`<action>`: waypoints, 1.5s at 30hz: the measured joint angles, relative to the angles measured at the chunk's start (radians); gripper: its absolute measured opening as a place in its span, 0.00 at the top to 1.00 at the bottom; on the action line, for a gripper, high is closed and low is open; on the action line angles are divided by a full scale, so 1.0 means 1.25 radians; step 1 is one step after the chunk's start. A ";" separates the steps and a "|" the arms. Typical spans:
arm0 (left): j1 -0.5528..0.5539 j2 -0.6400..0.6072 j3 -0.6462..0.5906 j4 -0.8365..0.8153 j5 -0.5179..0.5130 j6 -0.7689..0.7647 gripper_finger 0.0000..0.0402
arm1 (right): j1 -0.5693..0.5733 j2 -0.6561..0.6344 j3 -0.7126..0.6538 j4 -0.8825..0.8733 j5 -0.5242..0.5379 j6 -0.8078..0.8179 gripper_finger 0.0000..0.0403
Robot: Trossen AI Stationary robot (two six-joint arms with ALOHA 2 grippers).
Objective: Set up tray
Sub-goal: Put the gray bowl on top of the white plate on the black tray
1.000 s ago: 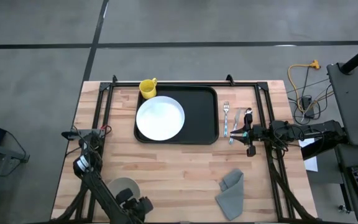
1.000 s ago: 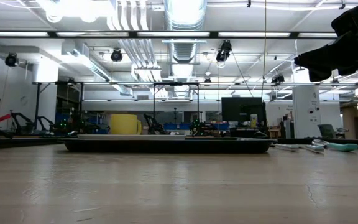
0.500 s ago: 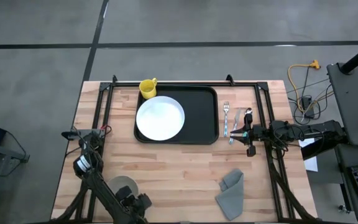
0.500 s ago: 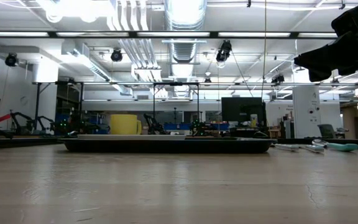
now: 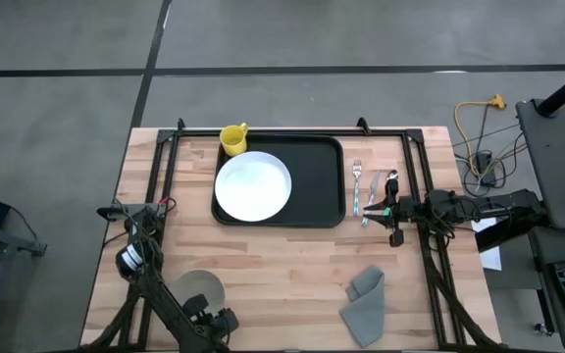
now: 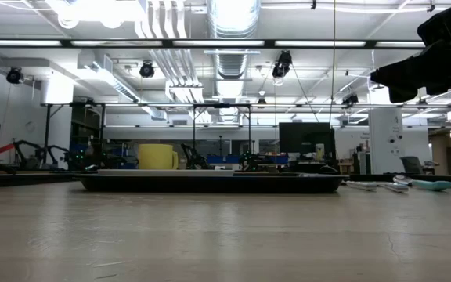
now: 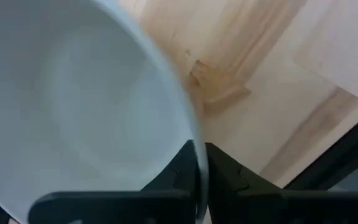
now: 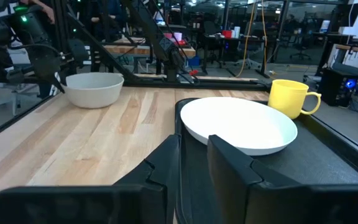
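Tray (image 8: pixel 278 168) just beyond right fingers (image 8: pixel 229 163)

left gripper (image 7: pixel 199 168) clamped shut, right gripper (image 8: pixel 193 155) parted.

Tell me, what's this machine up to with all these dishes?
It is laying out a meal tray. The black tray already carries a white plate, with a yellow mug at its far corner. The left claw has closed on the rim of a white bowl near the table's front edge. The right claw hovers over the knife and spoon beside the tray, holding nothing. A grey napkin lies untouched.
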 joint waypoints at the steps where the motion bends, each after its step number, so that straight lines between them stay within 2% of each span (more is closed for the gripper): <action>1: 0.003 0.000 0.002 -0.004 -0.001 0.010 1.00 | 0.000 0.000 0.000 0.000 0.000 0.000 0.80; 10: 0.051 -0.002 0.002 -0.041 -0.015 0.158 1.00 | 0.000 0.000 0.000 0.000 0.000 0.000 0.83; 17: 0.093 -0.051 0.002 -0.052 -0.123 0.257 1.00 | 0.000 0.000 0.000 0.000 0.000 0.000 0.82; 24: 0.135 -0.108 -0.005 -0.082 -0.187 0.331 1.00 | 0.000 0.000 0.000 0.000 0.000 0.000 0.80; 30: 0.202 -0.117 -0.010 -0.079 -0.198 0.453 1.00 | 0.000 0.000 0.000 0.000 0.000 0.000 0.82; 39: 0.299 -0.118 -0.010 -0.078 -0.307 0.633 1.00 | 0.000 0.000 0.000 0.000 0.000 0.000 0.82; 45: 0.377 -0.123 -0.013 -0.042 -0.349 0.744 1.00 | 0.000 0.000 0.000 0.000 0.000 0.000 0.80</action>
